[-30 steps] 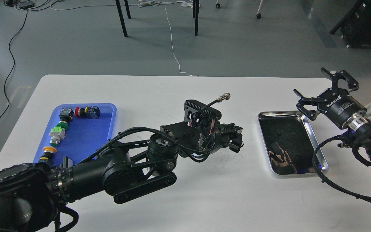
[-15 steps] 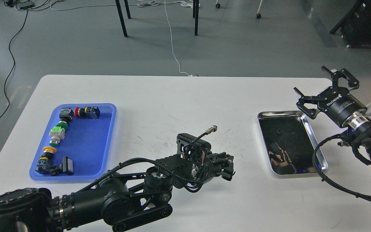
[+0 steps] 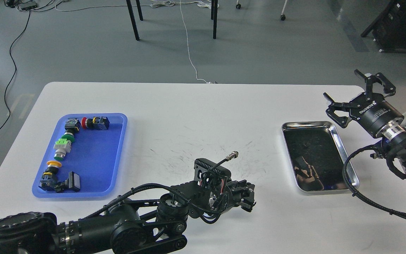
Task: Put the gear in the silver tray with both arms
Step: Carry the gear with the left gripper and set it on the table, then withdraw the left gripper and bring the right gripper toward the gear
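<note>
The gear (image 3: pixel 306 144), as far as we can judge, is hidden in the fingers of our left gripper, not lying on the mirror-like bottom of the silver tray (image 3: pixel 348 160); we cannot be sure of it. Our right gripper (image 3: pixel 358 92) hangs just beyond the tray's far right corner with its two black fingers (image 3: pixel 335 106) spread wide apart and nothing between them. On the round black body behind those fingers we read white lettering, "ROBOTIQ", with a line of smaller print beside it too fine to make out. Behind that come the silver wrist ring and a black cable that loops down past the tray's right rim. Our left gripper (image 3: pixel 247 201) sits low over the white table (image 3: pixel 196 106) near its front edge, well to the left of the tray; its fingers are dark and seen end-on, so we cannot tell whether they are parted or closed. Compared with a second ago, that left arm has dropped and pulled back toward us, uncovering the near end of the blue tray (image 3: pixel 97 155) and the row of push-button switches (image 3: pixel 63 146) in it, while the right gripper has drifted slightly up and to the right.
</note>
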### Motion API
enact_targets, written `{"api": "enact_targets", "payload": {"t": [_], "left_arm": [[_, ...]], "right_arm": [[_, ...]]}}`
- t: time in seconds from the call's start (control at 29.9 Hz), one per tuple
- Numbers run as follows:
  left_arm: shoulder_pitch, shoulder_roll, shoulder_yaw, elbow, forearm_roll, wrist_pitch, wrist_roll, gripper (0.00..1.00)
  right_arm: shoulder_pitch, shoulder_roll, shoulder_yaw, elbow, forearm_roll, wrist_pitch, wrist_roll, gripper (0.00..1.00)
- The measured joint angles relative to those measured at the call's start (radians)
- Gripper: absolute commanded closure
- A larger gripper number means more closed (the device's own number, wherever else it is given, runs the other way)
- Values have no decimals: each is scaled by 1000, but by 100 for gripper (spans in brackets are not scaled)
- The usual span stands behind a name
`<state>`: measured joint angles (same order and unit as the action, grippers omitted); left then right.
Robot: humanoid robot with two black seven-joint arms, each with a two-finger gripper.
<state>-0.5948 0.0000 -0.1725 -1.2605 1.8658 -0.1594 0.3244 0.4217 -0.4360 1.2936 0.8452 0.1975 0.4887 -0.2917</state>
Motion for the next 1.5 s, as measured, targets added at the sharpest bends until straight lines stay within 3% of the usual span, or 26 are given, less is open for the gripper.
{"api": "enact_targets", "payload": {"t": [0.07, 0.4, 0.67, 0.8, 1.0, 1.34, 1.5], "left_arm": [[5, 0, 1, 2, 10, 7, -2, 72], [7, 0, 1, -4, 17, 36, -21, 55], [7, 0, 1, -11, 12, 103, -54, 16], [7, 0, 1, -21, 2, 139, -59, 4], [-41, 0, -67, -58, -144, 189, -46, 2], [-173, 8, -574, -49, -473, 234, -28, 2], [-203, 198, -673, -51, -671, 255, -36, 2]], "right_arm": [[-1, 1, 5, 0, 0, 0, 3, 3], [-1, 7, -6, -1, 0, 0, 4, 3], [-1, 8, -8, 0, 0, 0, 3, 3], [-1, 8, -8, 1, 0, 0, 3, 3], [2, 7, -11, 5, 0, 0, 3, 2], [67, -16, -65, 108, -19, 0, -6, 2], [157, -57, -193, 196, -57, -2, -7, 2]]}}
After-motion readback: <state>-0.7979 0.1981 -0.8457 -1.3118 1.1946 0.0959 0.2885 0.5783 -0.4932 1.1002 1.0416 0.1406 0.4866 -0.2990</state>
